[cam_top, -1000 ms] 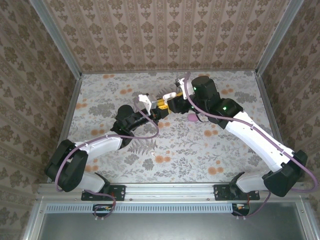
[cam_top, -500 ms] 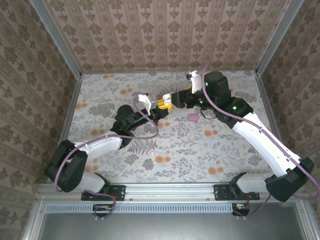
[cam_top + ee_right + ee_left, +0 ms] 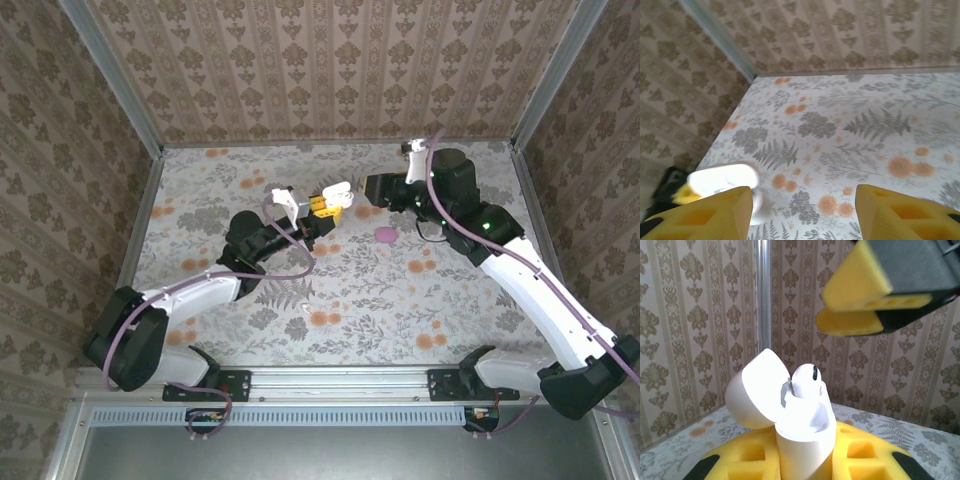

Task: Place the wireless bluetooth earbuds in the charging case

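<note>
My left gripper [image 3: 322, 207] is shut on a white charging case [image 3: 337, 192] held upright above the table. In the left wrist view the case [image 3: 805, 440] stands between the yellow pads [image 3: 740, 462], its lid [image 3: 752, 390] flipped open to the left. A white earbud [image 3: 807, 381] sits in one slot, its head sticking out. My right gripper [image 3: 368, 190] hangs just right of the case, open and holding nothing. Its yellow fingertips [image 3: 855, 287] show above the case. In the right wrist view the gripper [image 3: 802, 212] has wide-apart pads, with the blurred case [image 3: 722, 179] at the lower left.
A pink pebble-like case [image 3: 385, 235] lies on the flower-printed table [image 3: 330, 300] below my right gripper. Patterned walls close in the back and both sides, with metal posts at the corners [image 3: 150, 140]. Both arms reach over the table's far middle.
My right gripper has pulled back from the case, to the right and away. The left gripper with the open case has hardly moved.
</note>
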